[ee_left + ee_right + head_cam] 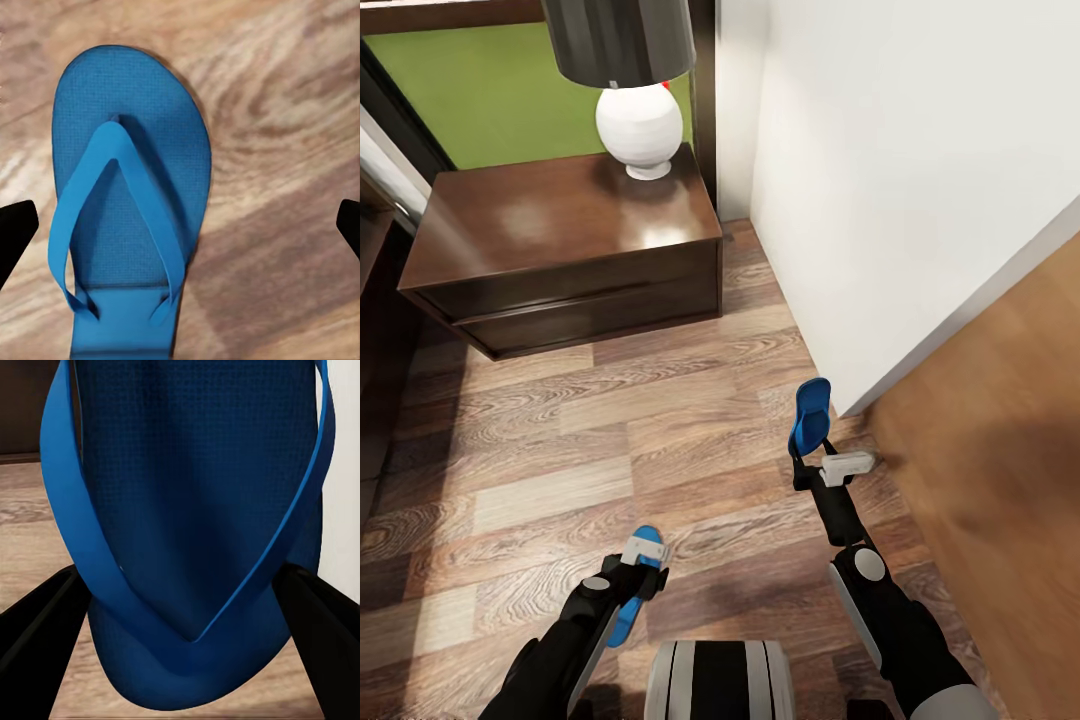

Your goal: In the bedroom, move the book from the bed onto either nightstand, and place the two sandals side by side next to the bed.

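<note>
Right pincer (830,462) pinches one bright blue rubber sandal (809,414); left pincer (628,573), spread, should lower squarely over its floor-lying mate (127,202).

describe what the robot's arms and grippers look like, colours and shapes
Both arms are glossy black, rounded segments with grey disc joint caps. The left gripper and right gripper each carry a white block at the wrist. Their fingers are plain, flat black. No cables or markings are visible.

Bright, even light; glare on the nightstand (560,215) top, soft shadows on the floor (660,420)
</note>
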You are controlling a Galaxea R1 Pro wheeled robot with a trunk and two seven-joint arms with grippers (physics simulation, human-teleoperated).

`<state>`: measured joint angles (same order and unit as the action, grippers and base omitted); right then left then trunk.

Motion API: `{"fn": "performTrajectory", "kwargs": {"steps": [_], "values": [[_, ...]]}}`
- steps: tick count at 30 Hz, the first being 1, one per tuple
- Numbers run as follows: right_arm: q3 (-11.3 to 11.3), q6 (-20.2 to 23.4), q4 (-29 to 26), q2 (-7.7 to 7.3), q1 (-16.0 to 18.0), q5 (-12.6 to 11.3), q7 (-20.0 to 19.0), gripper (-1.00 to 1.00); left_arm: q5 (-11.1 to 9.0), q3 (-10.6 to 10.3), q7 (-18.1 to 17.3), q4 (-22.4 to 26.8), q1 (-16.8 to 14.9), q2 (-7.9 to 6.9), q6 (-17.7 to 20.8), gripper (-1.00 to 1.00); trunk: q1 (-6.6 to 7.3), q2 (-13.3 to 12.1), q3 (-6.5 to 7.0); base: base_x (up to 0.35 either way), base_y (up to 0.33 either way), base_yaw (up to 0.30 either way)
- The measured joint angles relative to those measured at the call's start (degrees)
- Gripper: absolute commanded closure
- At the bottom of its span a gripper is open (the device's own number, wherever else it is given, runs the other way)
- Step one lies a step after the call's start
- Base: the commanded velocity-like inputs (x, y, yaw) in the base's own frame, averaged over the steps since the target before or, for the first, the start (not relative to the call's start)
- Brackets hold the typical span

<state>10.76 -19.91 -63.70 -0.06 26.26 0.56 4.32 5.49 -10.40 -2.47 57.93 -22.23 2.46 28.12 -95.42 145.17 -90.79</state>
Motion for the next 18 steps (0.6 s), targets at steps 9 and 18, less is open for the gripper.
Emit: {"fn": "performTrajectory", "kwargs": {"steps": [9,18], "values": [[0.0,0.0,0.0,0.0,0.0,-0.1,0.0,1.0,0.2,0.4,0.2,0.2,0.0,-0.33,-3.1,-1.0,0.0,0.0,0.0,0.0,0.0,0.0],[0.0,0.0,0.0,0.0,0.0,-0.1,0.0,1.0,0.2,0.5,0.2,0.1,0.0,-0.45,-3.4,-1.0,0.0,0.0,0.0,0.0,0.0,0.0]]}}
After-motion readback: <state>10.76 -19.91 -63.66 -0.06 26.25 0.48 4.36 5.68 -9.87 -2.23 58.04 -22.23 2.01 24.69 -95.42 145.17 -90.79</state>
